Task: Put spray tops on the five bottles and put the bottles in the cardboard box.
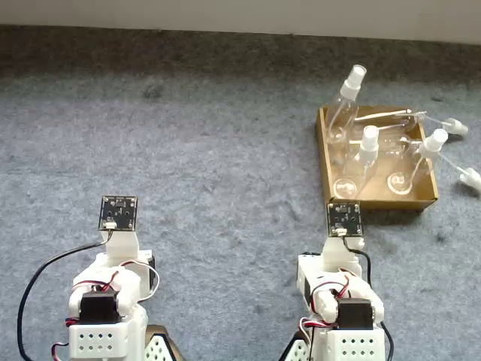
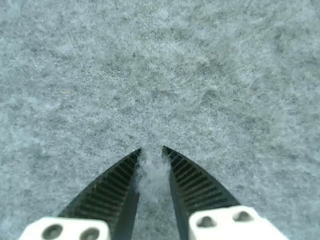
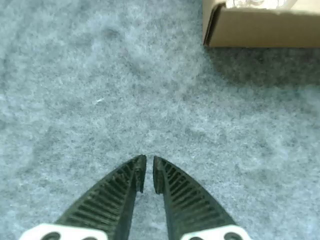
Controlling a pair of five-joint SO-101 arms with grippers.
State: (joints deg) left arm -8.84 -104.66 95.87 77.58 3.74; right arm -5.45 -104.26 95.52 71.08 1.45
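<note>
Left gripper (image 2: 151,149): jaws parted a little with nothing between them, hanging over bare grey counter (image 1: 225,150) at the lower left of the high view.
Right gripper (image 3: 149,157): jaws all but closed and empty, low over the counter at the lower right, with a corner of the cardboard box (image 3: 260,30) just ahead of it.
Cardboard box (image 1: 325,162): open-topped, at the upper right of the high view, well apart from the left arm.
Leaning bottle (image 1: 342,116): base in the box's upper-left corner. Its long axis runs up-frame, and its spray top pokes out past the far rim.
Middle bottle (image 1: 359,169): inside the box with its spray top on. The base is toward the near wall and the axis tilts up and to the right, so it appears to be standing.
Right-hand bottle (image 1: 415,162): inside the box by the right wall, capped, on the same up-and-right slant.
Far part of the box: more clear plastic lies crosswise there. I cannot tell how many bottles it is, or whether they are capped.
Loose spray tops (image 1: 470,178): two white heads with thin tubes seem to lie on the counter just right of the box.
Done, by my reading: three bottles capped and boxed.
Left, by my reading: probably two tops to fit. Both grippers are free to fetch them.
</note>
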